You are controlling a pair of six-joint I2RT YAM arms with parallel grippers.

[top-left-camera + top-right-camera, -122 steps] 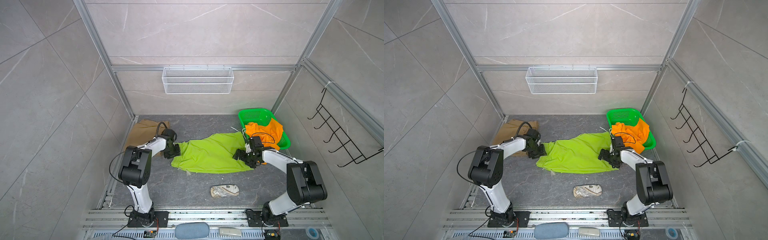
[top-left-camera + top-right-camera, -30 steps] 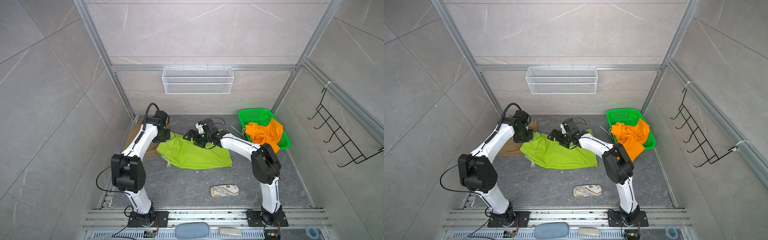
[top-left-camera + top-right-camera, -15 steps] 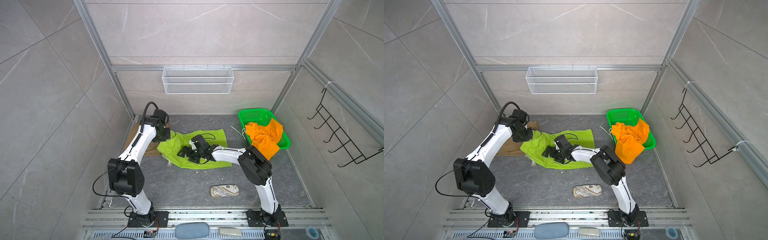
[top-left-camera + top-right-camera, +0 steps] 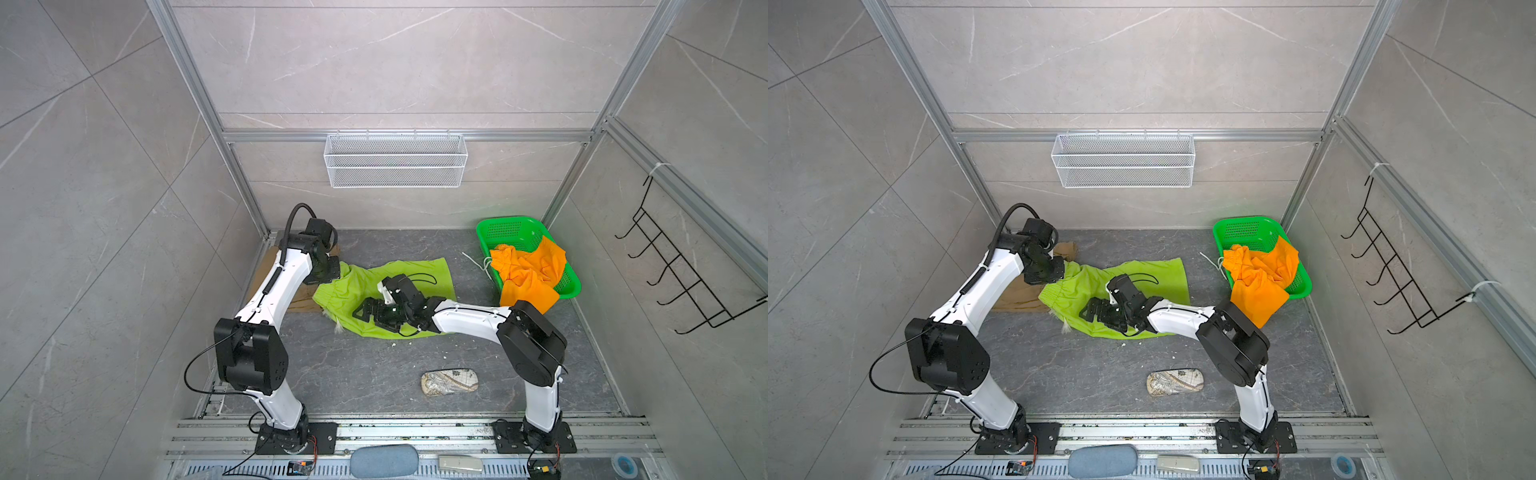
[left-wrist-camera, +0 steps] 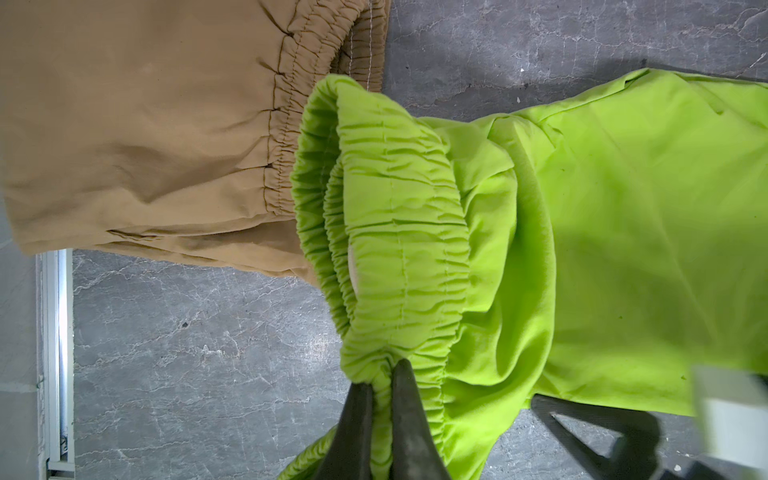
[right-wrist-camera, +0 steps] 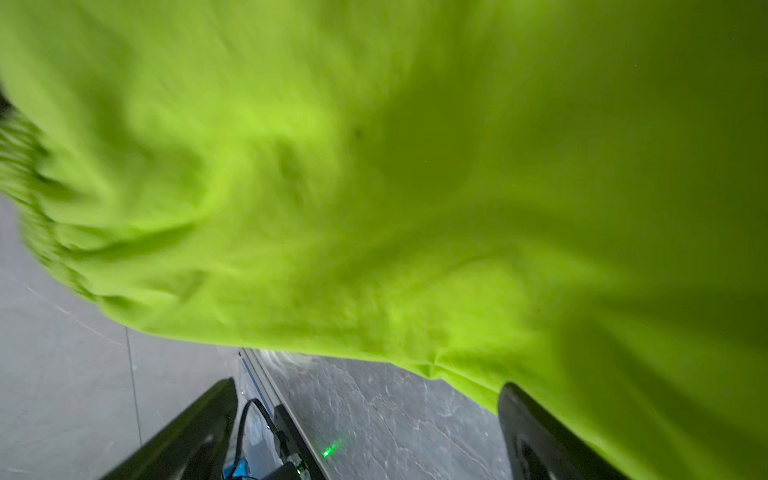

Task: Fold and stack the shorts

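The lime green shorts (image 4: 419, 276) (image 4: 1163, 276) lie crumpled in mid-floor. My left gripper (image 5: 380, 386) (image 4: 332, 274) is shut on their gathered waistband (image 5: 407, 232), lifted at the left end beside the tan shorts (image 5: 145, 124) (image 4: 1017, 299), which lie flat under the left arm. My right gripper (image 6: 368, 384) (image 4: 365, 311) (image 4: 1094, 311) hovers open just over the middle of the lime cloth, with nothing between its fingers (image 6: 199, 419). The orange shorts (image 4: 528, 270) (image 4: 1258, 278) spill over the front rim of the green basket (image 4: 498, 226).
A patterned beige pouch (image 4: 449, 381) (image 4: 1175, 382) lies on the floor toward the front. A white cord (image 4: 473, 262) trails beside the basket. A wire shelf (image 4: 395, 166) hangs on the back wall and a black hook rack (image 4: 673, 282) on the right wall.
My right gripper has come leftward from the right end of the lime shorts and now sits over their middle; the cloth's far end lies spread to the right. The left gripper keeps its hold.
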